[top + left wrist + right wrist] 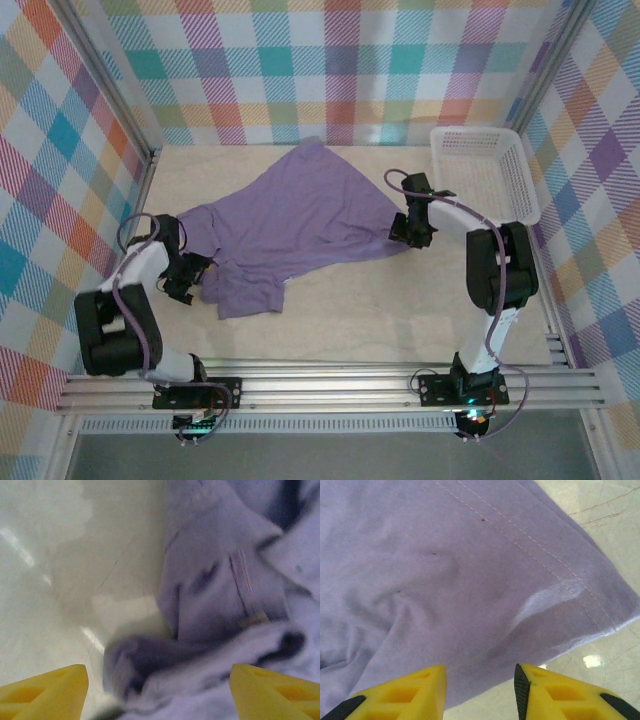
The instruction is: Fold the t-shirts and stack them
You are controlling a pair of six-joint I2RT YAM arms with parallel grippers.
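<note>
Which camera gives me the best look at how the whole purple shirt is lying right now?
Top external: it takes in the whole t-shirt, spread and crumpled across the table. The left wrist view shows blurred, bunched folds close up. The right wrist view shows one stitched hem corner lying flat.

Lavender t-shirt [300, 225], white lattice basket [490, 165], pastel plaid walls [340, 60], beige table [380, 310].

The purple t-shirt [290, 225] sprawled across the middle of the frame, from centre left to centre right. The white basket [485, 170] took up the upper right corner. The table [400, 310] lay bare and passable along the lower middle and in the upper left.
</note>
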